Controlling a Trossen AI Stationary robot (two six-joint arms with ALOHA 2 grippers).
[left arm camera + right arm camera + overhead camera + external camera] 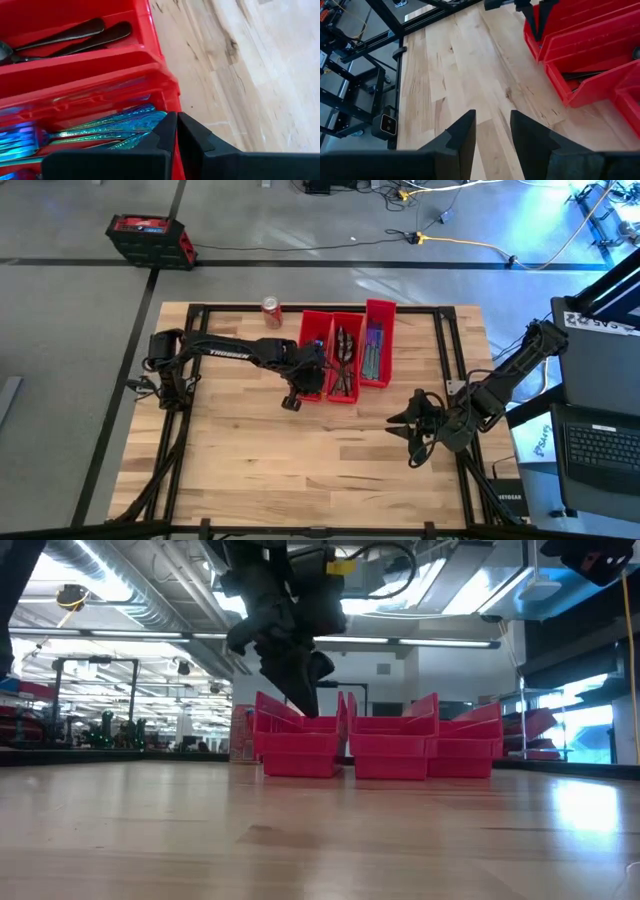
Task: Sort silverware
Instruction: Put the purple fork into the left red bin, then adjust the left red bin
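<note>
Left gripper (176,131) pinched together, empty, over the near end of the left red bin (314,350). Silverware (345,355) all binned (table bare). Right gripper (492,131) parted, idle. Sorting looks finished; next: retract left arm.

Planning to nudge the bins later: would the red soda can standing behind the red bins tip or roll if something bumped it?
Probably. The soda can stands upright, tall for its base, so a bump would likely tip it, then it might roll on the flat wooden table. Nothing visibly braces it; the nearest red bin sits apart.
</note>
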